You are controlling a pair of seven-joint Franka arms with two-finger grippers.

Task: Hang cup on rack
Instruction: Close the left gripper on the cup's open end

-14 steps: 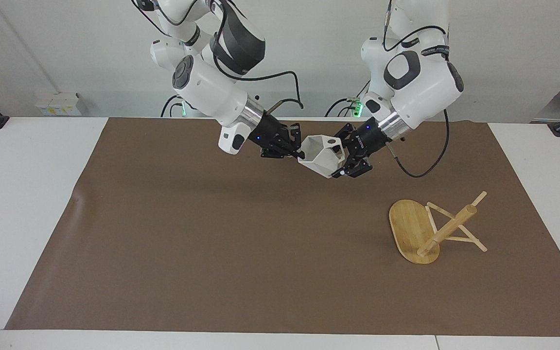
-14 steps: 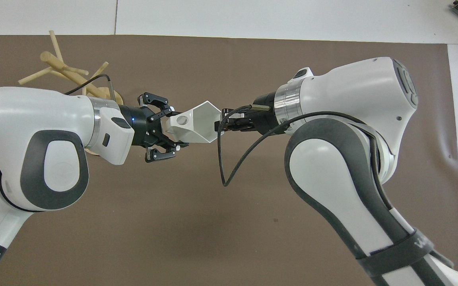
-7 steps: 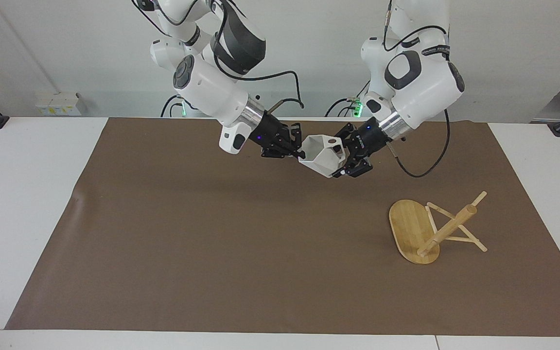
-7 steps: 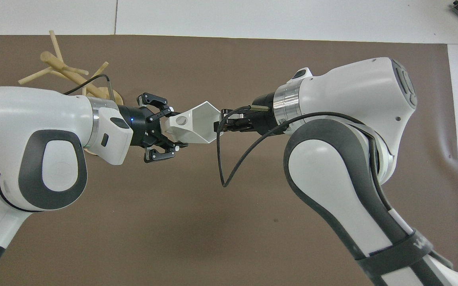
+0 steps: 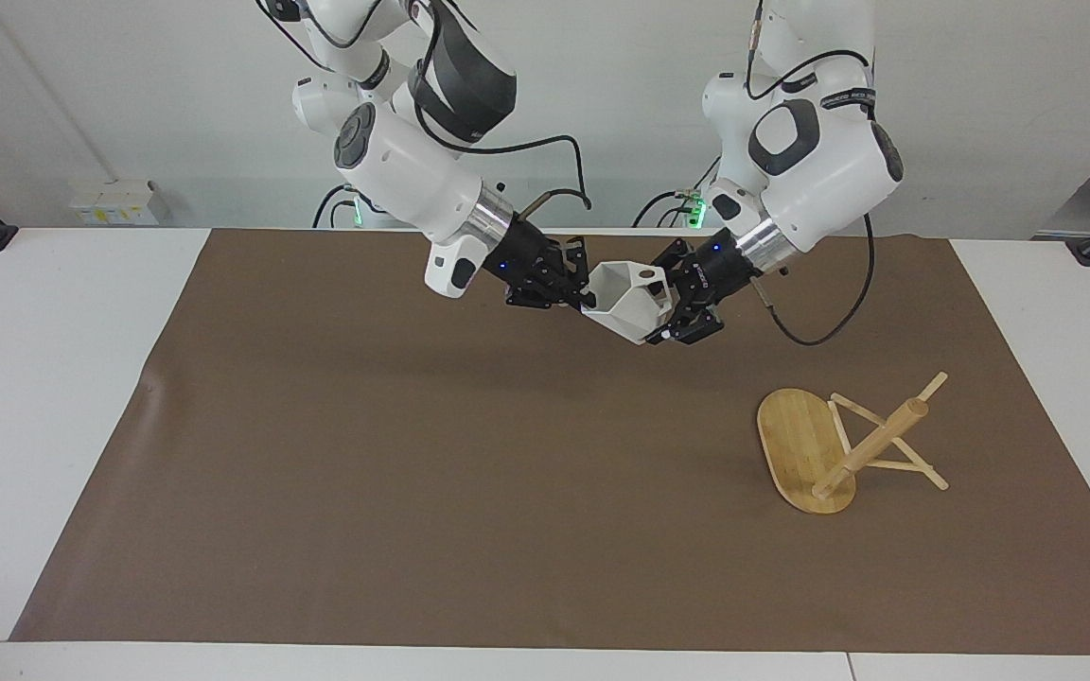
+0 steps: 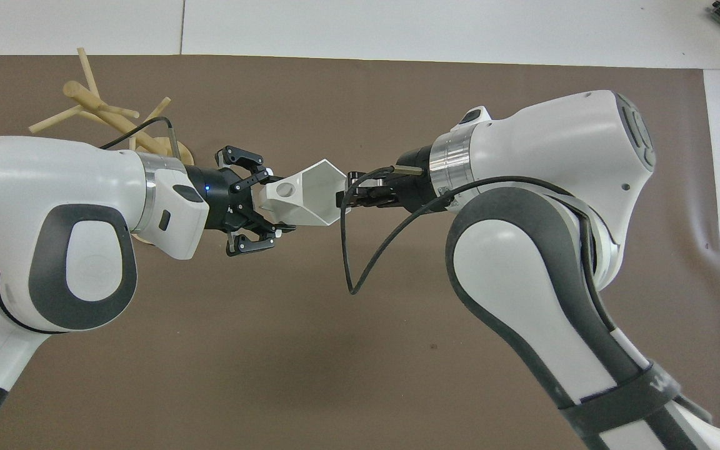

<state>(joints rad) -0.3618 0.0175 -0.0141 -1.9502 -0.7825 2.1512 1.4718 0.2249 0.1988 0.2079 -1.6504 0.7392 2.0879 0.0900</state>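
Note:
The white faceted cup (image 5: pixel 623 301) hangs in the air over the brown mat between both grippers; it also shows in the overhead view (image 6: pixel 307 197). My right gripper (image 5: pixel 583 293) (image 6: pixel 344 195) is opening at the cup's rim. My left gripper (image 5: pixel 673 307) (image 6: pixel 266 200) holds the cup, its fingers spread around the cup's handle end, where the round hole shows. The bamboo rack (image 5: pixel 871 440) lies tipped over on the mat toward the left arm's end, post slanting, resting on its pegs and base edge (image 5: pixel 796 445). In the overhead view the rack (image 6: pixel 94 103) is partly hidden by my left arm.
The brown mat (image 5: pixel 413 473) covers most of the white table (image 5: pixel 53 378). A black cable (image 6: pixel 360 262) loops down from the right wrist beside the cup. Small white boxes (image 5: pixel 114 201) stand at the table's edge near the right arm's base.
The right arm's forearm has shifted very slightly. The cup and both grippers stay where they were.

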